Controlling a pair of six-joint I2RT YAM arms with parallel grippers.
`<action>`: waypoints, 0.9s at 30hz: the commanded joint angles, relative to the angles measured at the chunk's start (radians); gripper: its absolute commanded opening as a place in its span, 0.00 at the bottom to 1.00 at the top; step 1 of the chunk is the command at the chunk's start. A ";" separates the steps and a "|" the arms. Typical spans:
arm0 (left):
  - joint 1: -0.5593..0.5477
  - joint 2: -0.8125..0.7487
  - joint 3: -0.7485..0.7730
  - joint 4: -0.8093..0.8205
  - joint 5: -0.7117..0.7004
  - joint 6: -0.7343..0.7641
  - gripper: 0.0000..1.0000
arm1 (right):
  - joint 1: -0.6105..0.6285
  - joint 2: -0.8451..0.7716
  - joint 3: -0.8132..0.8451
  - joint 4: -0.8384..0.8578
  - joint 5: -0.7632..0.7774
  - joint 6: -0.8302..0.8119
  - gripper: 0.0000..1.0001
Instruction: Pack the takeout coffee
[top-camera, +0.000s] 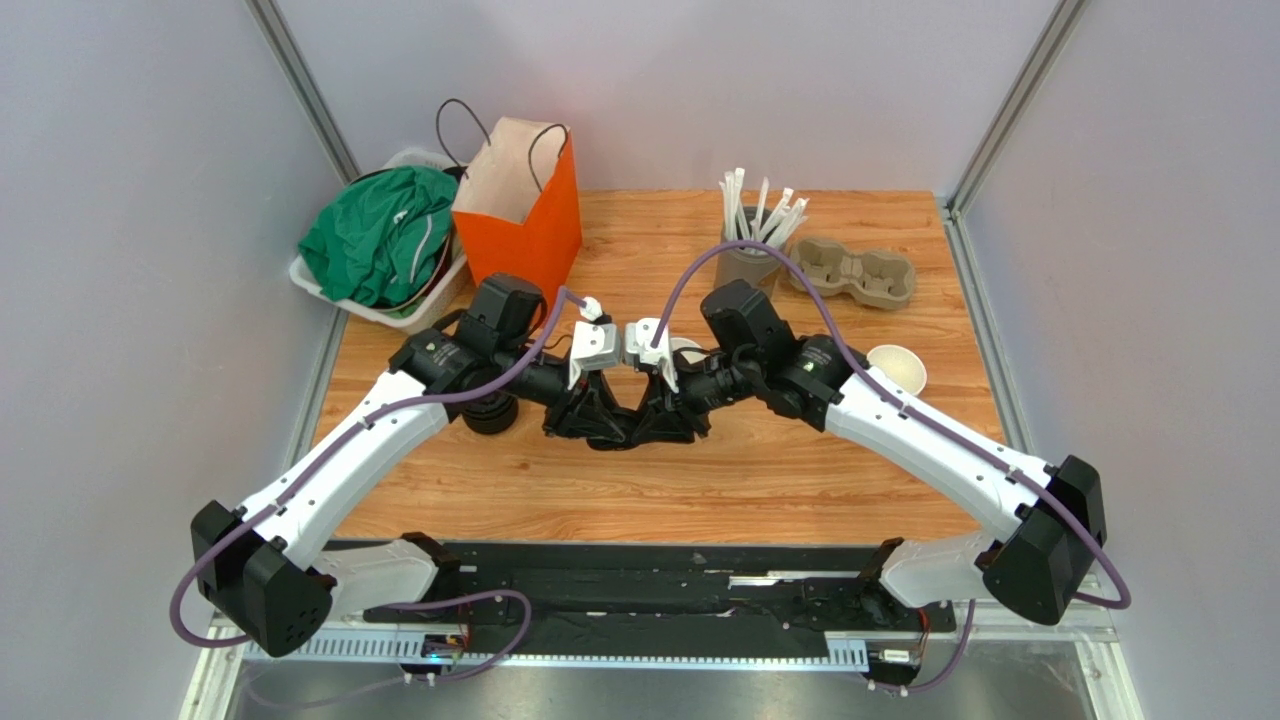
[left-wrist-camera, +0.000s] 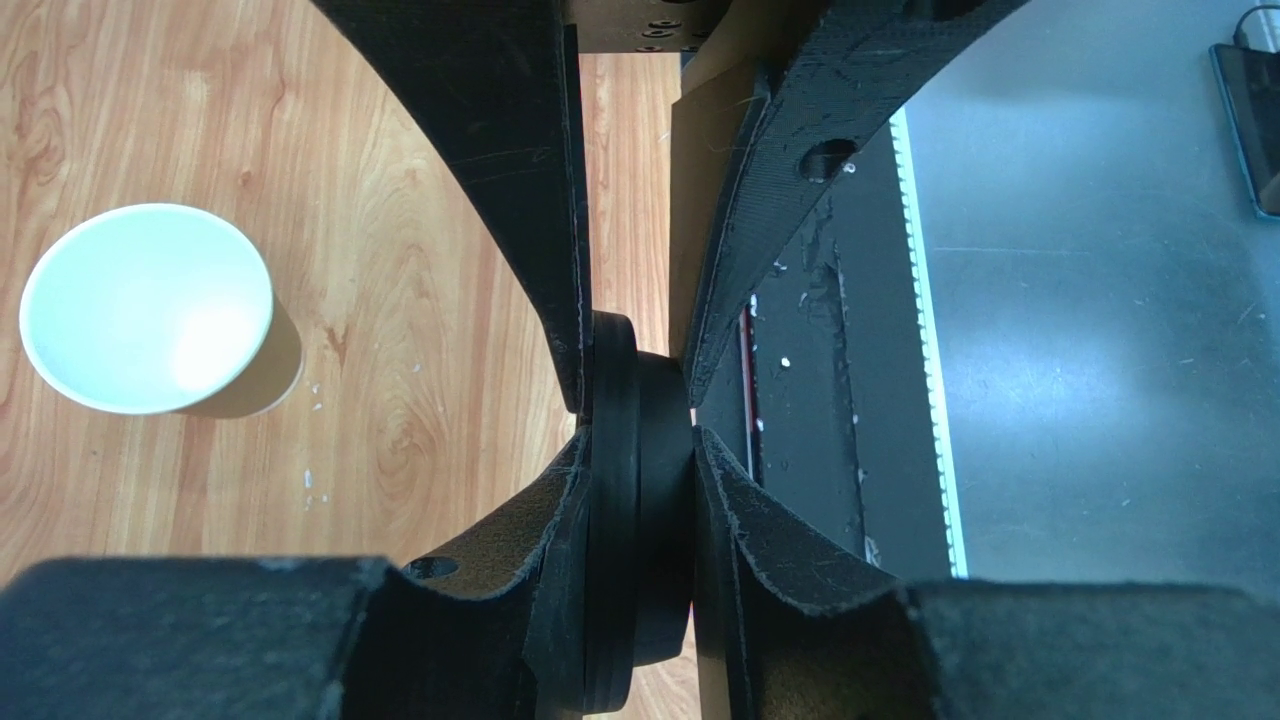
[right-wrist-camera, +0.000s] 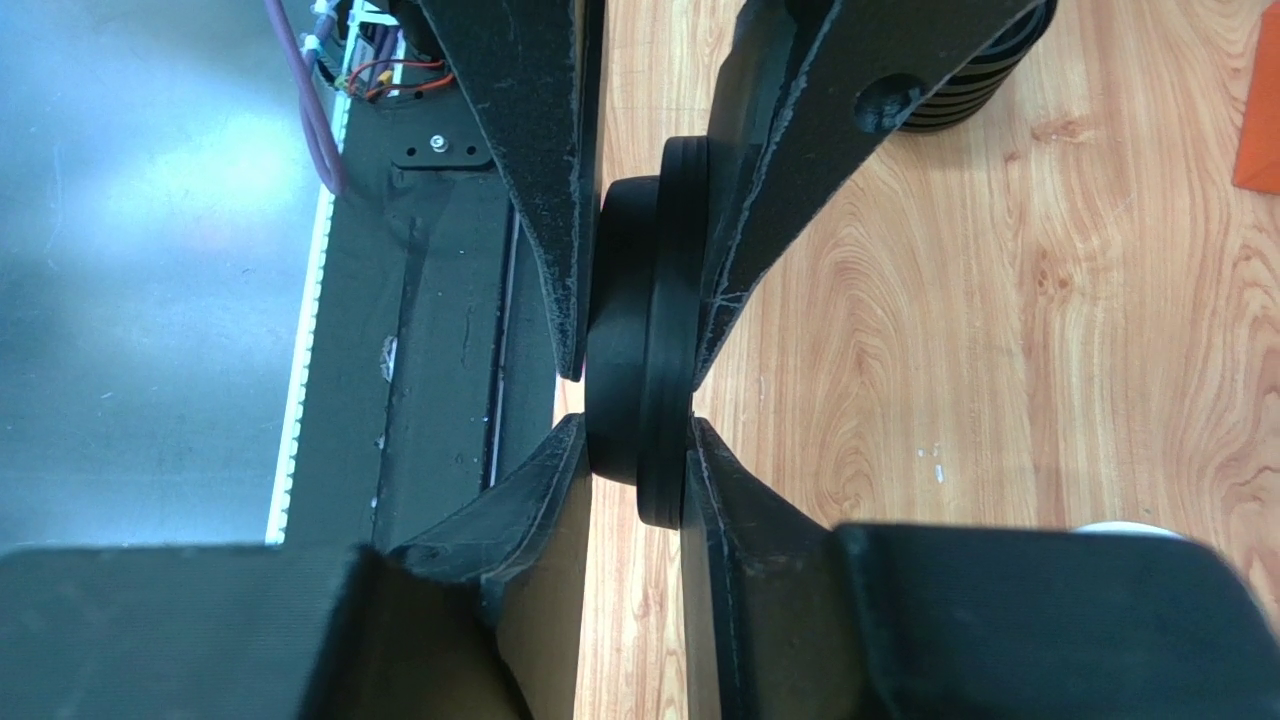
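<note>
We see the left tool (left-wrist-camera: 639, 443) and the right tool (right-wrist-camera: 634, 428) both clamped on the black lid (right-wrist-camera: 643, 285), held on edge over mid-desk, while the tan paper cup (top-camera: 897, 368) stands empty to the right and a grey cup (top-camera: 744, 266) farther back holds white straws (top-camera: 759, 206).

Wooden table (top-camera: 781, 480), pretty simple setup. Back left corner has a white tub (top-camera: 338, 296) of green cloth with an orange paper bag (top-camera: 526, 225) just beside it. Back right, a grey cup of straws (top-camera: 739, 263) sits next to a cardboard cup tray (top-camera: 854, 273). An open paper cup (top-camera: 897, 368) stands alone on the right.
</note>
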 joint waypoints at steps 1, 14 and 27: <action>-0.005 -0.004 -0.006 0.038 -0.008 -0.014 0.17 | 0.005 -0.036 0.026 0.045 0.059 -0.007 0.31; 0.084 0.001 0.011 0.286 -0.253 -0.455 0.11 | 0.008 -0.266 -0.030 0.071 0.425 -0.206 0.51; 0.108 0.315 0.406 -0.082 -0.232 -0.618 0.07 | 0.162 -0.122 0.105 0.031 0.580 -0.235 0.50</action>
